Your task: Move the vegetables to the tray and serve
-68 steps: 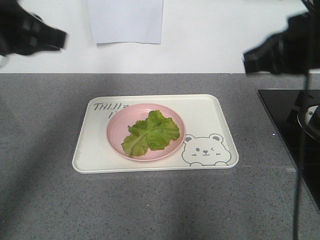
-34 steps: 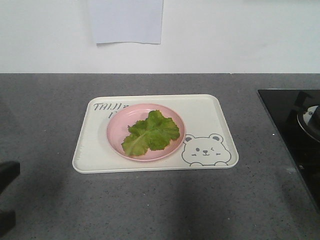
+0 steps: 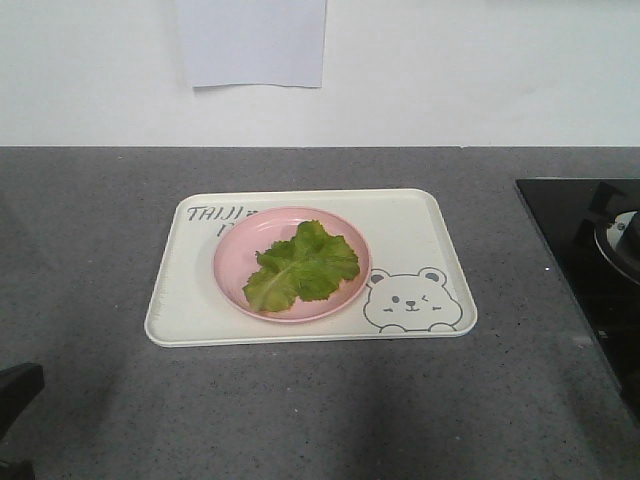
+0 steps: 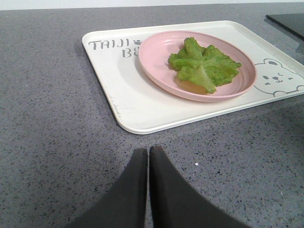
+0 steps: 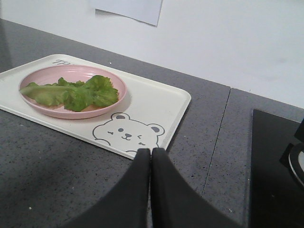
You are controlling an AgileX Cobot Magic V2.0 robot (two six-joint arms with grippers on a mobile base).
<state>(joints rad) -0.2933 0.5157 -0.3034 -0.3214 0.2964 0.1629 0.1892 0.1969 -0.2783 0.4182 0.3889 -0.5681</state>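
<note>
The vegetables, green crinkly lettuce leaves, lie on a round pink plate that stands on the cream-white tray with the bear drawing. In the left wrist view the lettuce and tray lie ahead of my left gripper, which is shut and empty, a short way in front of the tray's near edge. My right gripper is shut and empty too, its tips well above the counter, off to the right of the tray; the lettuce lies to its left.
The grey speckled counter runs back to a white wall with a paper sheet. A black cooktop with a pan edge lies at the right. A dark piece of the left arm shows at the lower left corner.
A second ago both arms hung dark at the upper corners of the front view; they have left those corners, and only a dark piece of the left arm shows at the lower left.
</note>
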